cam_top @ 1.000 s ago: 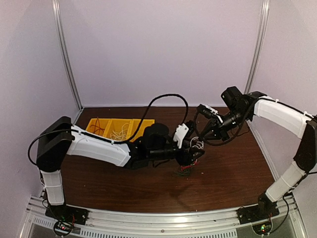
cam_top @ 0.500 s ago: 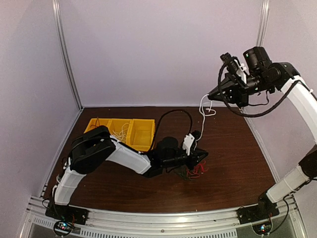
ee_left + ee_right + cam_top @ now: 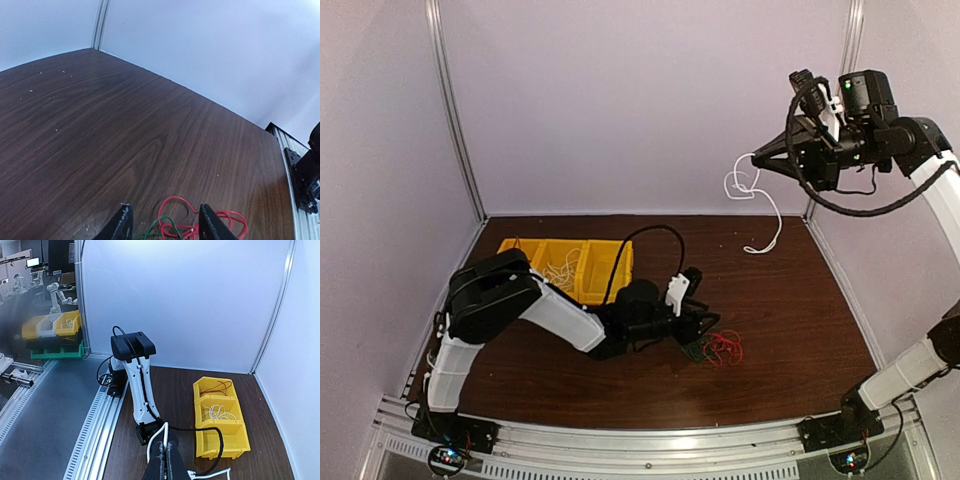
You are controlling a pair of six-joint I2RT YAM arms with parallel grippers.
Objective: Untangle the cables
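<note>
A small tangle of red and dark green cables (image 3: 718,347) lies on the brown table. My left gripper (image 3: 703,332) is low over its left edge. In the left wrist view this gripper (image 3: 165,223) is open, and red cable (image 3: 176,202) and green cable (image 3: 166,219) loops lie between its fingertips (image 3: 121,224). My right gripper (image 3: 761,160) is raised high at the back right and is shut on a white cable (image 3: 751,188). That cable hangs down in loops, apart from the tangle. In the right wrist view the white cable (image 3: 157,437) is pinched in the shut gripper (image 3: 165,449).
A yellow bin row (image 3: 602,268) with three compartments stands at the back left. One end compartment holds red wires and the middle one holds white wires, as the right wrist view (image 3: 219,434) shows. A thick black arm cable (image 3: 645,236) arcs over the left arm. An aluminium rail (image 3: 650,440) runs along the front.
My right gripper has risen further up and to the right with the white cable, which now hangs apart from the tangle. My left arm has pulled back slightly to the left over the tangle.
</note>
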